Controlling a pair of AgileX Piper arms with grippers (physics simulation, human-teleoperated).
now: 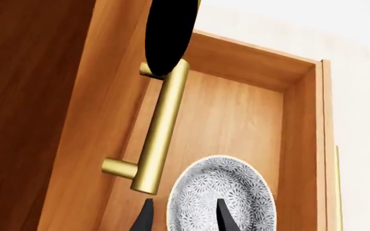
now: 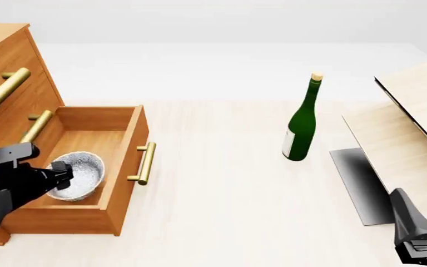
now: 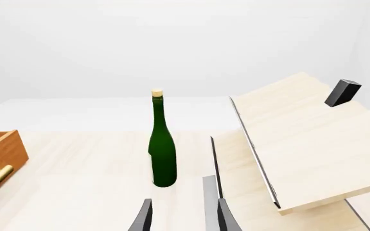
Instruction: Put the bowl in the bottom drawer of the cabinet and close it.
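Front view: pale wooden table (image 2: 221, 200), white backdrop; left claw (image 2: 64, 173) not grasping the bowl (image 2: 80, 175), right claw (image 3: 183, 216) released.

— What sort of place is this?
— A simulated test bench, not a lived-in room: blank white surroundings and a pale table (image 2: 221, 183).
— Any furnishing?
— A wooden cabinet (image 2: 6, 67) at the left edge, a green bottle (image 2: 301, 125) (corked), pale boards (image 2: 413, 128) at the right.
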